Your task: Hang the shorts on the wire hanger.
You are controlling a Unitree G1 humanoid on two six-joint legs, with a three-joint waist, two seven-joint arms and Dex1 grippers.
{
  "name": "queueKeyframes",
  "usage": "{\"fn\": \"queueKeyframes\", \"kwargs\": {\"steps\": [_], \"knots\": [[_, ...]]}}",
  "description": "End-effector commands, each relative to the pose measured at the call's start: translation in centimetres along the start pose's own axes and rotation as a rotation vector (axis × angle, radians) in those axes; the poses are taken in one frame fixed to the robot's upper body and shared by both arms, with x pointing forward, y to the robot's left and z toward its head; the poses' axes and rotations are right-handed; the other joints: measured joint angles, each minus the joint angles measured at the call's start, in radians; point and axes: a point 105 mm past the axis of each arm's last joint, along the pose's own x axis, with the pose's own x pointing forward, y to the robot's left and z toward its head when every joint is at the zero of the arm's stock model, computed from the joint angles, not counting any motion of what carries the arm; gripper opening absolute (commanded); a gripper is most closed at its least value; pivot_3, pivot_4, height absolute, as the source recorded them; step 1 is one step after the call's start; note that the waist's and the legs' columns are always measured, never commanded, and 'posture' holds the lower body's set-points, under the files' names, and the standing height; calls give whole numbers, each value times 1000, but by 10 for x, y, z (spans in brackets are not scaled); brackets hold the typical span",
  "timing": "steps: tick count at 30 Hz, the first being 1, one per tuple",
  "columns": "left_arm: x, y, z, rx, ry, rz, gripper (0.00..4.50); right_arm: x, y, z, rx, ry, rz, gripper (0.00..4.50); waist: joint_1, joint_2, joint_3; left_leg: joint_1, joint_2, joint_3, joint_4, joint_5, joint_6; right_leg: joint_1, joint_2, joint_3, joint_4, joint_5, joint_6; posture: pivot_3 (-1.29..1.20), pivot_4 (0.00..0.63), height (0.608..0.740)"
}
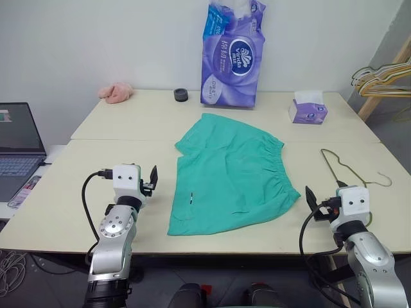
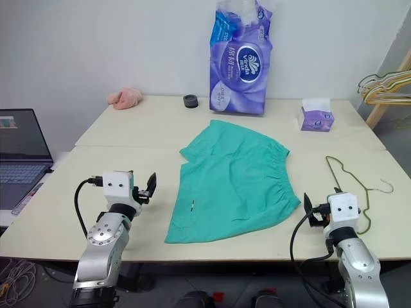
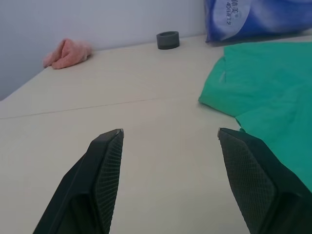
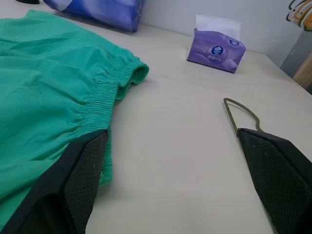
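Observation:
The teal-green shorts (image 1: 231,173) lie flat in the middle of the table, their gathered waistband (image 4: 100,95) toward the right. To the right of them the thin olive-gold wire hanger (image 1: 323,152) lies flat on the table, hook toward the right edge. My left gripper (image 1: 149,183) hovers open over bare table just left of the shorts, with nothing between its fingers (image 3: 109,161). Near the front edge my right gripper (image 1: 324,192) stands open and empty. It points between the waistband and the hanger (image 4: 226,100).
A tall purple tissue-roll pack (image 1: 232,54), a small purple tissue box (image 1: 307,110), a black ring (image 1: 181,95) and a pink cloth lump (image 1: 115,92) sit along the back. A laptop (image 1: 19,147) stands at the left. Bunched hangers on a wooden rack (image 1: 379,80) stand far right.

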Motion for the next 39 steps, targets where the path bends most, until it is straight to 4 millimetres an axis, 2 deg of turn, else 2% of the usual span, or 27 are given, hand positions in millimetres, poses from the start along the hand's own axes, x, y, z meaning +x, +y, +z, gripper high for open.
{"fn": "queueKeyframes", "kwargs": {"steps": [1,21,33,36,39], "knots": [[-1,2,16,13,-62,0,3269,1,-6,11,-13,-52,-16,4487,0,0,0,0,0,0,0,0,0,0,0,0,0,0,0,64,44,740],[-4,0,18,-26,-70,-48,3269,3,4,18,-43,-71,48,4487,0,0,0,0,0,0,0,0,0,0,0,0,0,0,0,55,53,740],[-5,0,15,-24,-55,-47,3269,2,5,15,-37,-68,59,4487,-1,0,1,0,0,0,0,0,0,0,0,0,0,0,0,52,55,740],[-7,-6,17,-65,-63,-103,3269,2,5,14,-48,-62,70,4487,-1,0,1,0,0,0,0,0,0,0,0,0,0,0,0,50,57,740],[-14,-26,22,-69,-67,-284,3793,0,10,16,-57,-54,126,4500,-2,0,2,0,0,0,0,0,0,0,0,0,0,-1,0,48,59,740]]}}
